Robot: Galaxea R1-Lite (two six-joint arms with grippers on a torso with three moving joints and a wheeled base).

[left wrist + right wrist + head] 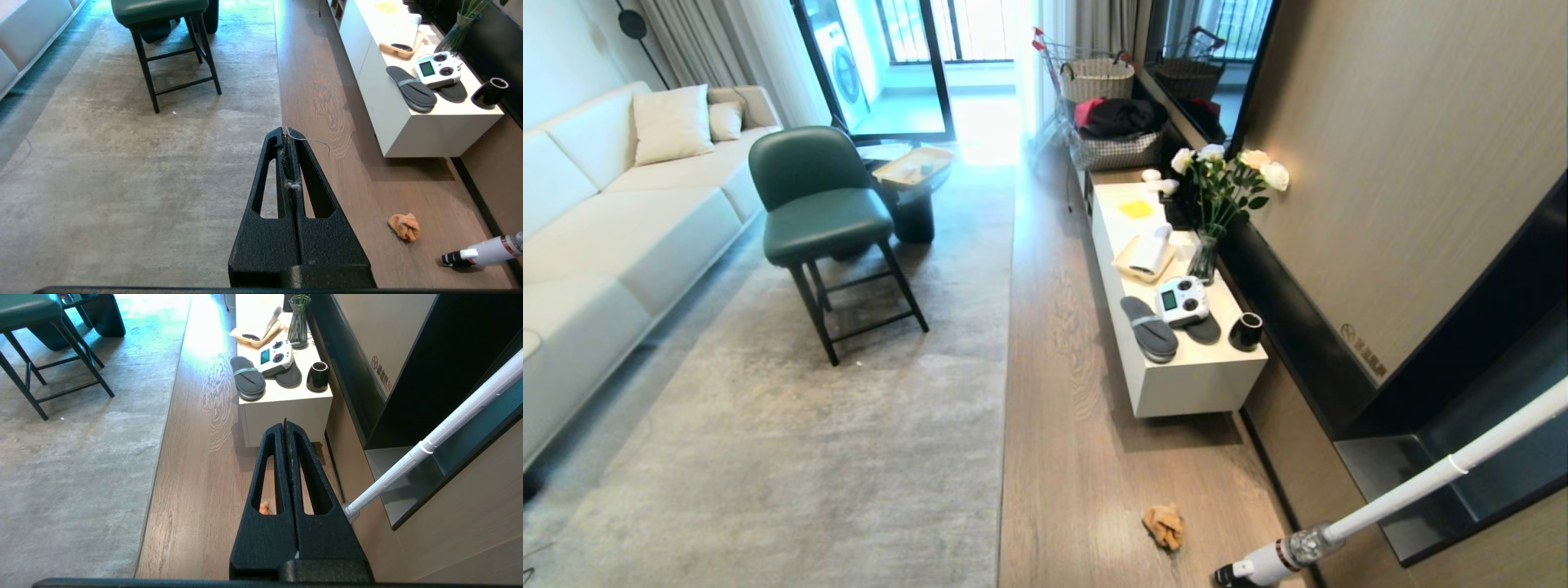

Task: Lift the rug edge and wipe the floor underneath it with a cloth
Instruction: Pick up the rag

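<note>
The rug [792, 441] is the largest thing here and it covers most of the room between the sofa [613, 212] and the bare strip of floor [1078, 457]. It lies flat, so the step of lifting is not yet begun. Its long edge [1005, 392] runs straight along the planks, and I judge this edge is the easiest part to catch, because nothing stands on it. The green chair [821, 212] stands further in on the rug, away from this border, so it should not hold the edge down.

The white table [1201, 384] stands on the other side of the floor strip, against the wall. It carries slippers [1150, 328], a remote [1181, 301], a black cup [1245, 331] and a vase [1205, 257]. They are not part of the job. A white vacuum [1380, 506] leans against the wall unit, its lower end on the floor.

The cloth [1165, 526] lies crumpled on the floor, near the vacuum's lower end and apart from the rug edge. It is probably put there within reach of the right arm.

The left end effector [288, 134] is clenched and grasps nothing; some lint and a thread hang on it. It is up above the rug edge. The right end effector [285, 426] is also clenched and empty, above the floor strip, with the cloth showing through its frame. Neither arm shows in the head view, so both seem parked.
</note>
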